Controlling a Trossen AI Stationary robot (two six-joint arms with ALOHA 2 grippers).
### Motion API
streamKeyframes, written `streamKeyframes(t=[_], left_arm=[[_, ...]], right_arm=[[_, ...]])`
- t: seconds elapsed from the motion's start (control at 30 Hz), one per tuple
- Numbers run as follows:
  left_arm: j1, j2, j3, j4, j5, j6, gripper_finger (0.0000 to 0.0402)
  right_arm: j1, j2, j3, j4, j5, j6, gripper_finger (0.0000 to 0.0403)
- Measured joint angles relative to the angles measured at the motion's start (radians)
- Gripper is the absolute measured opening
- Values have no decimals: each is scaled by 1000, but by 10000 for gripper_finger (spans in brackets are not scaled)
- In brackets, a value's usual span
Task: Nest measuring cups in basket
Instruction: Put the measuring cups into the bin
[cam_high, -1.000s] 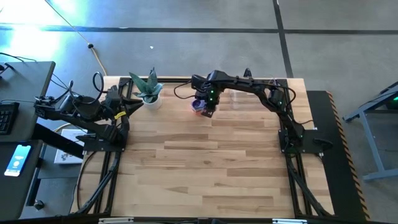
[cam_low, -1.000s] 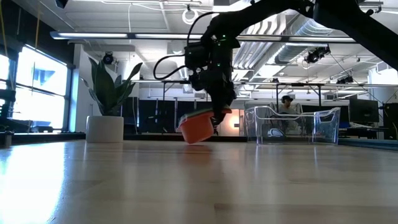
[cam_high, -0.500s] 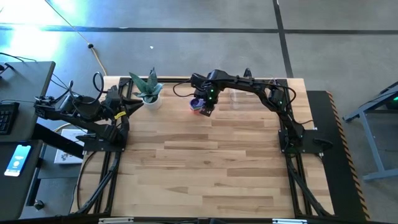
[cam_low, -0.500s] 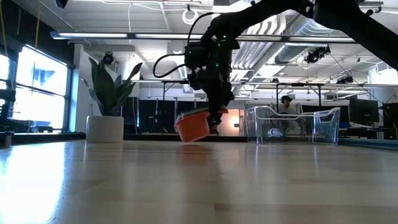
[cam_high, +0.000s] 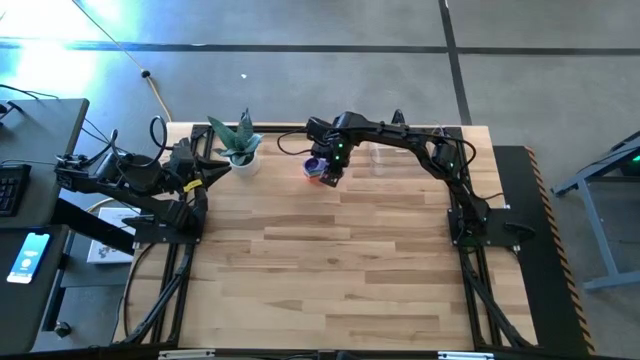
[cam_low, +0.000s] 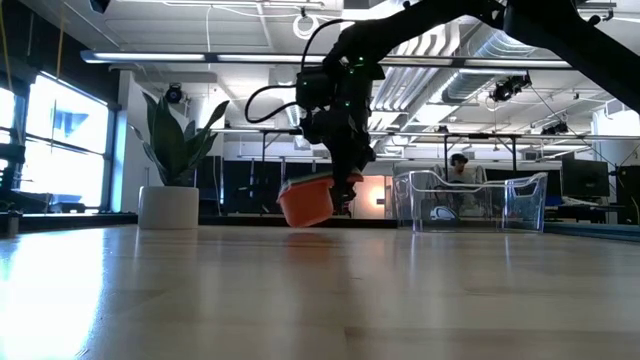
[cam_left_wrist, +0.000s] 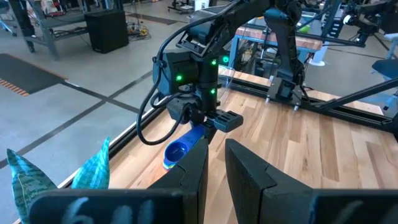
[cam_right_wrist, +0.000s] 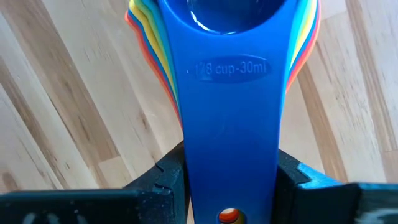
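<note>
A nested stack of measuring cups, blue on top (cam_right_wrist: 230, 74) and orange outermost (cam_low: 305, 203), sits in my right gripper (cam_low: 345, 188), which is shut on it near the table's far edge, at its middle (cam_high: 325, 168). The left wrist view shows the stack (cam_left_wrist: 179, 152) below that gripper. The clear basket (cam_low: 440, 195) stands to the right of it on the table. My left gripper (cam_left_wrist: 215, 171) waits at the table's left edge beside the plant, its fingers a narrow gap apart, holding nothing. My right gripper pinches the stacked flat handles (cam_right_wrist: 230, 162) between its two fingers (cam_right_wrist: 165, 180), near their free ends, the blue handle uppermost. The fingers come steeply from above and lie across the handles. The bowls hang low, slightly tilted; I cannot tell whether the orange bottom (cam_low: 305, 224) touches the table.
A white pot with a green plant (cam_high: 238, 148) stands at the far left, left of the stack (cam_low: 168, 207). The wooden table top (cam_high: 330, 270) stretches toward the near edge. A person (cam_low: 461, 168) shows in the room behind the basket.
The stack in my right gripper has swung a little toward the table's left and come closer to level. The gripper stays shut on the handles.
</note>
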Motion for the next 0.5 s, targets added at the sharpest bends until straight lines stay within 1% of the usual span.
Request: streamKeyframes(t=[0.3, 0.5], left_arm=[[0, 0, 0, 0, 0, 0, 46], [0, 0, 0, 0, 0, 0, 46]], right_arm=[[0, 0, 0, 14, -7, 0, 124], [0, 0, 0, -11, -12, -5, 124]])
